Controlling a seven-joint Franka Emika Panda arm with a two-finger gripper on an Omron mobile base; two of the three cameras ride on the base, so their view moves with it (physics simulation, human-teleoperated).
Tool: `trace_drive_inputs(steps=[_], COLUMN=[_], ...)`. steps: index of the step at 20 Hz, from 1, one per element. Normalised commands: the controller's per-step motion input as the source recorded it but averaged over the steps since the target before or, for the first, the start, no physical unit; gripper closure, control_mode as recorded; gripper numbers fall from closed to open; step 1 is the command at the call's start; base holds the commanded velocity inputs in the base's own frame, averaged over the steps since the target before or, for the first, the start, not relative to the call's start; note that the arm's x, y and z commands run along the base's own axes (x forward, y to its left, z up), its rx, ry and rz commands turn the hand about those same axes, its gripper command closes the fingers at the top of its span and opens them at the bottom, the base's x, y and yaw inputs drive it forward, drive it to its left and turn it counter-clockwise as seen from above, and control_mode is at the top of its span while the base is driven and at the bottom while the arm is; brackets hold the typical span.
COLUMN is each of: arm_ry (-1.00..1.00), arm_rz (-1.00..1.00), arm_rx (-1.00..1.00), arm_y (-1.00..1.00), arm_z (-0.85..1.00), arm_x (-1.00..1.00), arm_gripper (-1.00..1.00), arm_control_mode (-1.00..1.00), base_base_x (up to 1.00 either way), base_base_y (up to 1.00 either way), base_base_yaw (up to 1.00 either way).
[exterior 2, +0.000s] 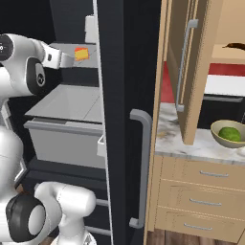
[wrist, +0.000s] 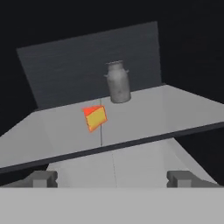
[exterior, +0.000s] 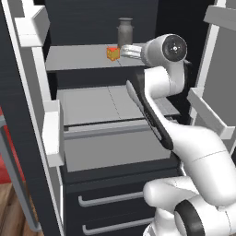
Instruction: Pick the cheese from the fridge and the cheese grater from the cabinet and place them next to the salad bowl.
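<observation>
You can see the cheese [wrist: 96, 117] sitting on the fridge [exterior: 83, 57] shelf by a grey jug [wrist: 118, 82]. Your gripper [wrist: 111, 179] is wide open, holding nothing, near the cheese.

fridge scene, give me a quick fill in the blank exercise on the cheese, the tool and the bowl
1. The cheese lies on the fridge's ___ shelf.
2. Behind the cheese stands a grey ___.
3. The tool is ___, its fingers spread wide and short of the cheese.
4. The salad bowl on the marble counter holds a green ___.

Missing words: top; jar; open; lettuce ball
</observation>
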Motion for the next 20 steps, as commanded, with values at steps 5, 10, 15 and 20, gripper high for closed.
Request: trace_drive_inputs(steps=[5,10,15,20], arm_ry=[0.06,0.01,0.08,0.24], arm_rz=[0.00,0.00,0.03,0.13], arm_rx=[-0.01,0.00,0.00,-0.02], arm_y=[0.00,0.04,0.01,0.11], arm_z=[-0.02,0.00,-0.08,0.00], arm_x=[0.52,0.62,0.79,0.72], arm_gripper=[-1.00,-1.00,-1.00,-1.00], arm_control_mode=[-1.00,-1.00,-1.00,-1.00], base_base_x=[0.00,0.00,0.00,0.00], base_base_y=[0.00,0.00,0.00,0.00], base_base_yaw=[0.00,0.00,0.00,0.00])
